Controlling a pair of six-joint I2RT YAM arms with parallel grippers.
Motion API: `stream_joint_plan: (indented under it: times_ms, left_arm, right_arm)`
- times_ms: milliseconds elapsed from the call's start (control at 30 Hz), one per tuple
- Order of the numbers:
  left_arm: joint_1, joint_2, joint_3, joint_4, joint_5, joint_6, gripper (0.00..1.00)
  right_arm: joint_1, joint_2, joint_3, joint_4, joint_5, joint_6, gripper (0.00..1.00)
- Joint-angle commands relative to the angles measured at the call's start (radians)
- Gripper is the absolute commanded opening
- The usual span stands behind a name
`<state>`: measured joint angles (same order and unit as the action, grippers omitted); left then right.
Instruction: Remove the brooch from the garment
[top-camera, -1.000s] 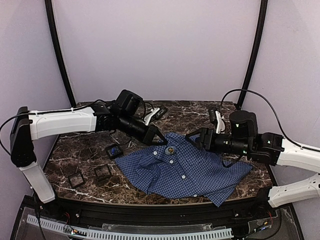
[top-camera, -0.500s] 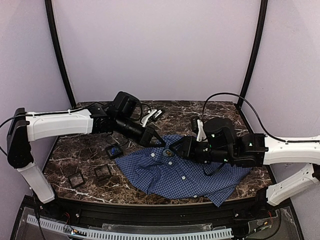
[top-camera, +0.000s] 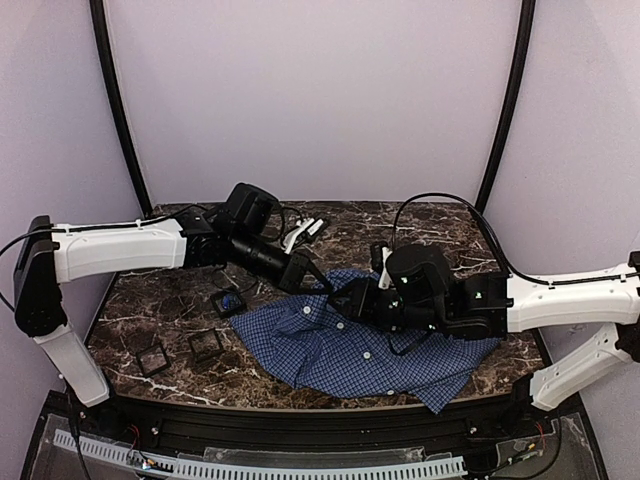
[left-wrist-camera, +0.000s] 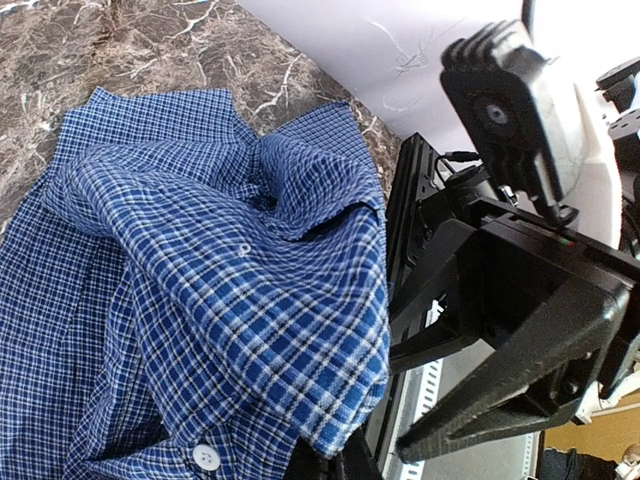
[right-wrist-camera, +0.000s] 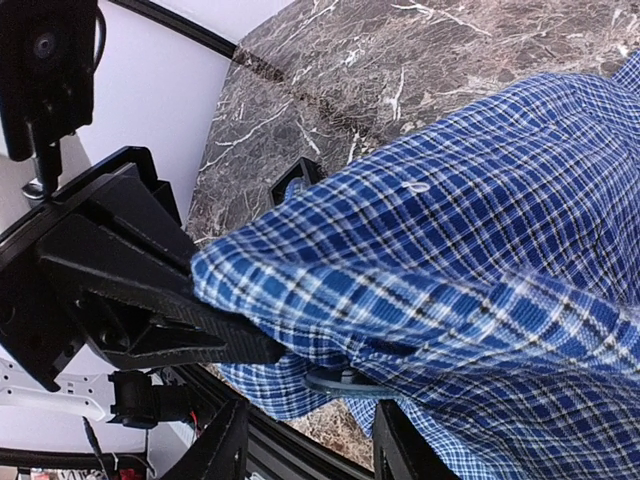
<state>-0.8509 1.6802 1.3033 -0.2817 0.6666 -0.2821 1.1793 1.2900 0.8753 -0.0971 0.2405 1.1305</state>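
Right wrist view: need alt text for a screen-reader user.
A lifted fold of blue-and-white checked shirt fills the frame, pinched at its left edge by the left gripper. A small grey brooch shows under the fold, just ahead of the open jaws of the right gripper.

both arms stretch inward and meet at mid-frame, tips close together; the left claw is pinched closed, the right claw has its fingers spread.
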Motion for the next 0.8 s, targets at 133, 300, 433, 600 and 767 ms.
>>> stream_joint_plan:
  times_ms: [133,300,433,600,767]
  left_arm:
    - [-0.002,-0.050,-0.034,0.077,0.111,-0.015,0.01]
    - [-0.005,-0.053,-0.038,0.085,0.123,-0.014,0.01]
    - [-0.012,-0.049,-0.038,0.086,0.126,-0.011,0.01]
    - [-0.015,-0.048,-0.038,0.083,0.118,-0.009,0.01]
    - [-0.015,-0.054,-0.032,0.037,0.010,0.004,0.01]
  right_arm:
    - [0.008,0.036,0.016,-0.002,0.097,0.012,0.38]
    - [0.007,0.052,0.027,-0.014,0.115,0.008,0.38]
    - [0.008,0.071,0.047,-0.035,0.120,0.005,0.38]
    - [0.008,0.081,0.062,-0.054,0.127,0.009,0.35]
    - [0.012,0.083,0.073,-0.096,0.143,0.024,0.21]
